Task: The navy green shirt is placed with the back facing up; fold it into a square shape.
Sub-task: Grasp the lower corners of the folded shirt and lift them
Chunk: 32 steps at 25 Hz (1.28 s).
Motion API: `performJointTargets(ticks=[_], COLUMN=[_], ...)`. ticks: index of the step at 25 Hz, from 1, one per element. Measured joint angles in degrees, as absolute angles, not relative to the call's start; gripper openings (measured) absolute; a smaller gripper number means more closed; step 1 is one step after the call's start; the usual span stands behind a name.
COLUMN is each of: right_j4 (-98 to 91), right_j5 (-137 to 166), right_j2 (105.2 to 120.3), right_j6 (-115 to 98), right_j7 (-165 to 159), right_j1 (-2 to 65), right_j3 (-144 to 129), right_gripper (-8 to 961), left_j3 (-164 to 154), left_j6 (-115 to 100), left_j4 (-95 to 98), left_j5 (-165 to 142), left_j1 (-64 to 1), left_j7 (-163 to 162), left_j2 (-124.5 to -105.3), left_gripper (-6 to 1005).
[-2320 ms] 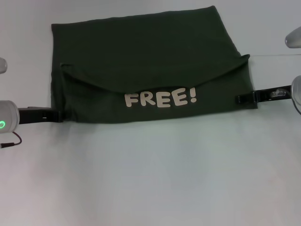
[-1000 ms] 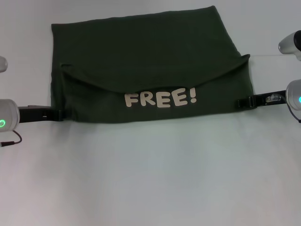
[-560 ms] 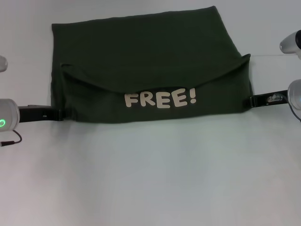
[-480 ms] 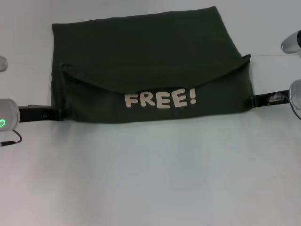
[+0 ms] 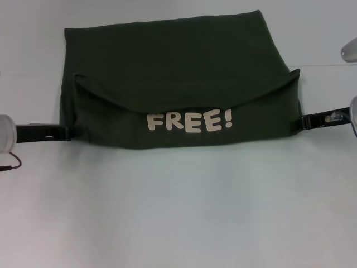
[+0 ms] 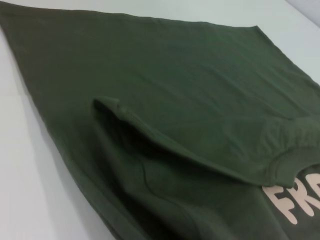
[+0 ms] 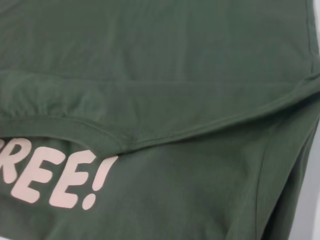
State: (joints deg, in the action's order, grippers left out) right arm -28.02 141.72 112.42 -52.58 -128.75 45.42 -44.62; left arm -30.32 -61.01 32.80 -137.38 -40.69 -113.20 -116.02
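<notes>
Dark olive knit lies spread on the pale desk (image 5: 178, 212): the navy green shirt (image 5: 167, 72), already doubled over, with its near flap turned up so the cream "FREE!" print (image 5: 189, 120) and the curved neckline show.

At the shirt's left edge, low down, sits the left gripper (image 5: 68, 133), its black tip touching the fabric at the near-left corner. Its jaws are clenched on the cloth.

At the opposite edge the right gripper (image 5: 303, 121) meets the near-right corner at much the same height. Its jaws too are clenched on the cloth.

I judge the fold is partway done: a wide rectangle, not yet a square. The next move probably calls for both corners held firmly and carried together, keeping the edges level so the layers do not slide apart.
</notes>
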Motion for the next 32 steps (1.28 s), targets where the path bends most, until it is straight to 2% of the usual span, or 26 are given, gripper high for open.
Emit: performJointTargets(ticks=[18, 25, 32], right_j4=[-41.53, -42.37, -42.48], right_j5=[140.78, 139.52, 138.89], right_j2=[111.64, 110.81, 110.79], right_j6=[-75.64, -84.71, -90.24], right_j7=[-128.45, -125.81, -123.92], right_j1=[37.71, 34.26, 31.24], right_j3=[-38.89, -34.06, -31.82], right_gripper=[46, 45, 45], left_j3=[-24.34, -22.42, -20.87], left_j6=[-81.69, -88.39, -96.04], left_j4=[40.54, 42.56, 45.35], left_j5=[-142.92, -145.94, -147.11], left_j1=[-39.10, -39.06, -38.67], left_j7=[-118.23, -118.84, -119.77], left_j2=[-112.99, -112.04, -110.92], left_gripper=[34, 34, 32])
